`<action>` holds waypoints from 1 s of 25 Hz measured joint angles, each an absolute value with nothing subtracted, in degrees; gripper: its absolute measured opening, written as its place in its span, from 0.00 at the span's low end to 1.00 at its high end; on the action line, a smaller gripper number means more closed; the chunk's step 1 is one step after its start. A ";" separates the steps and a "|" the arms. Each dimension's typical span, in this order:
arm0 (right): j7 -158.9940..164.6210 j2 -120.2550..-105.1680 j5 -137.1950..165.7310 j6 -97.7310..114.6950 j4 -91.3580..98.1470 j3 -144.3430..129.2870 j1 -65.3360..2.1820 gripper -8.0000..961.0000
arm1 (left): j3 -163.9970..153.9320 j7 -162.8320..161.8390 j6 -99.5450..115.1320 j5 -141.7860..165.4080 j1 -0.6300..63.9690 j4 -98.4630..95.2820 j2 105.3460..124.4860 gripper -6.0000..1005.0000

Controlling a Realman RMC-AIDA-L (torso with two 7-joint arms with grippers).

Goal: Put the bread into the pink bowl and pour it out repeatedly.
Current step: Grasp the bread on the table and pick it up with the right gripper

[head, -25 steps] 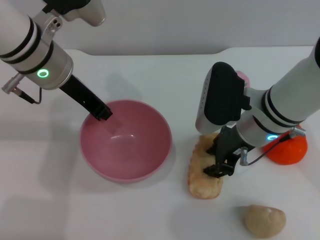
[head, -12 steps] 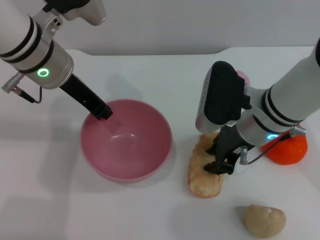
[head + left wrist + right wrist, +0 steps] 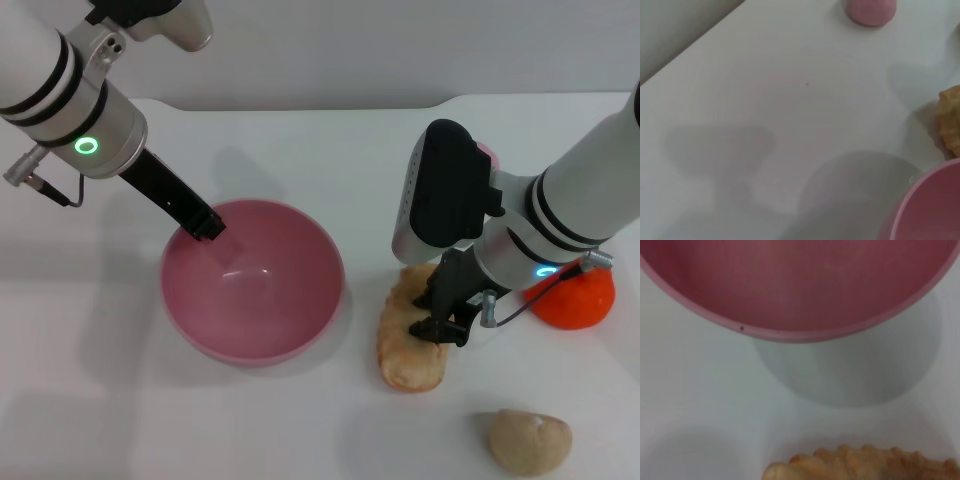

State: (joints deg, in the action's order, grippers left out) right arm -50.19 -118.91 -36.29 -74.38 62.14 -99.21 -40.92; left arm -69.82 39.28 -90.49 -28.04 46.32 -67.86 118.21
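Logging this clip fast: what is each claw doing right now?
Left claw: shut on the pink bowl, at its far rim.
Right claw: down on the bread; partly open and closing.

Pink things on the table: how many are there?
2. The pink bowl sits on the robot's left side; a small pink ball lies farther back, mostly hidden behind the right arm. More may be hidden.

White table, orange round fruit, beige lump, small pink ball
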 joint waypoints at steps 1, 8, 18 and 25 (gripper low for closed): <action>-50.19 -118.91 -36.29 -74.40 62.14 -99.21 -40.91 0.28 | -69.85 39.28 -90.50 -28.03 46.32 -67.86 118.22 0.07; -50.20 -118.91 -36.28 -74.32 61.98 -99.32 -40.83 0.25 | -69.87 39.29 -90.53 -28.03 46.32 -67.85 118.21 0.07; -50.20 -118.92 -35.75 -74.13 61.82 -99.38 -40.76 0.20 | -69.87 39.33 -90.53 -28.03 46.41 -67.85 118.22 0.07; -50.23 -118.92 -35.03 -73.62 63.43 -99.00 -39.49 0.19 | -69.86 39.36 -90.49 -28.03 46.28 -67.83 118.22 0.07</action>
State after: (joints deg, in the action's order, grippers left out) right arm -50.23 -118.92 -35.03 -73.62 63.43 -99.00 -39.49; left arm -69.86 39.36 -90.49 -28.03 46.28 -67.83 118.22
